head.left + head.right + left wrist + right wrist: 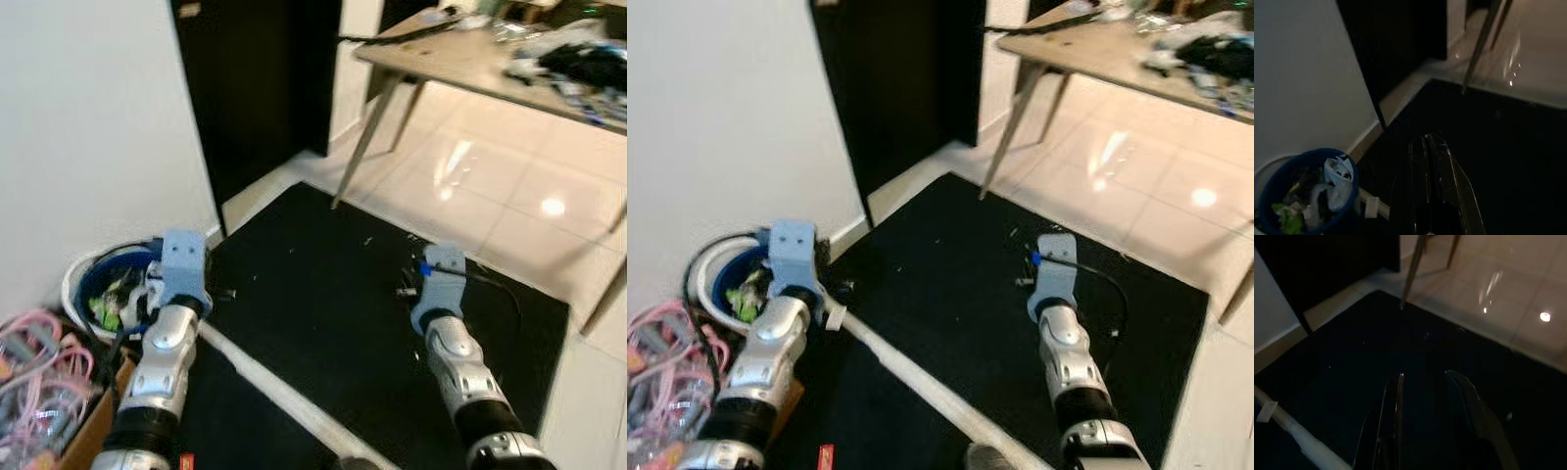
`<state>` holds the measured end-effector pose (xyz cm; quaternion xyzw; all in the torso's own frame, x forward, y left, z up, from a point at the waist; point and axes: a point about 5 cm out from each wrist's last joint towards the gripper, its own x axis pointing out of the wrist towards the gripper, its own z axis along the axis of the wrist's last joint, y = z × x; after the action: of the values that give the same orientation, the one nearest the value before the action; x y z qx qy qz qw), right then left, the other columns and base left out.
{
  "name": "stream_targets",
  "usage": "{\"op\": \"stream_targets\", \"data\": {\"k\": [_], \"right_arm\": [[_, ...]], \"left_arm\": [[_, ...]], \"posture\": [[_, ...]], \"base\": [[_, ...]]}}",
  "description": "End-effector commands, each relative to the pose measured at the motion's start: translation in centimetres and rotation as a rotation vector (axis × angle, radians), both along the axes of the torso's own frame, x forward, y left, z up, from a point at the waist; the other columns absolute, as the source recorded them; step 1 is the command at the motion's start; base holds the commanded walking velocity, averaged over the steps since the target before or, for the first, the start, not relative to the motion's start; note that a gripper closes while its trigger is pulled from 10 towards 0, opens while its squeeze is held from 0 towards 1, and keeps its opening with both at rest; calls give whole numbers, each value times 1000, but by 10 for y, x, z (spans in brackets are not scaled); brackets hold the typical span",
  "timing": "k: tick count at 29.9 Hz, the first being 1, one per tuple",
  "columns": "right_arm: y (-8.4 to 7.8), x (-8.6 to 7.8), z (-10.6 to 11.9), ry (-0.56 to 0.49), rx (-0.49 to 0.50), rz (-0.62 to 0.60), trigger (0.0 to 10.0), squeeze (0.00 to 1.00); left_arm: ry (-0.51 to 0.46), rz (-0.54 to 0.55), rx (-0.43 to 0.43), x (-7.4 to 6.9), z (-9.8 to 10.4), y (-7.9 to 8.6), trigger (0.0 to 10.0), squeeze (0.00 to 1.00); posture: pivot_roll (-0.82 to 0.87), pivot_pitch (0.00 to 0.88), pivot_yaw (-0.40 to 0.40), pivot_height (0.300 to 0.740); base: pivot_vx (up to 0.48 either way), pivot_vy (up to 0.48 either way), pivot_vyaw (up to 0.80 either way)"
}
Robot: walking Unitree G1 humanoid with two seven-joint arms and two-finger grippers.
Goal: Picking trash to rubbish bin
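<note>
The rubbish bin [83,277], white outside with a blue liner, stands against the wall at the left, and also appears as the bin [1278,178] in the left wrist view. Green and white scraps [1334,178] lie inside it. My left arm [182,266] reaches forward just to the right of the bin. My left gripper [1426,143] is shut with nothing between its fingers, over the black mat [323,294]. My right arm [443,289] is stretched over the mat's right half. My right gripper [1425,377] is open and empty above the mat.
A white strip [265,377] with a small white tag [1371,205] crosses the mat near the bin. A cardboard box of pink hangers [34,372] sits at the near left. A cluttered table [470,59] on slanted legs stands at the back right, over glossy tiles.
</note>
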<state>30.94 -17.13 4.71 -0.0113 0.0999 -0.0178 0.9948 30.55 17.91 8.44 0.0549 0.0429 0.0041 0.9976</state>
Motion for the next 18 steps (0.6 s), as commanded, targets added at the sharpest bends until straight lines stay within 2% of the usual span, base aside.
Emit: {"op": "stream_targets", "data": {"k": [1,18], "right_arm": [[-1,-2,-1,-2,11,-15,10000,0],[-4,-9,-4,-4,13,-50,10000,0]], "left_arm": [[25,2,9,1,-3,3,10000,0],[38,17,6,7,-4,5,10000,0]], "posture": [[45,25,88,740],[41,38,118,740]], "base": [[0,0,-800],[0,0,-800]]}}
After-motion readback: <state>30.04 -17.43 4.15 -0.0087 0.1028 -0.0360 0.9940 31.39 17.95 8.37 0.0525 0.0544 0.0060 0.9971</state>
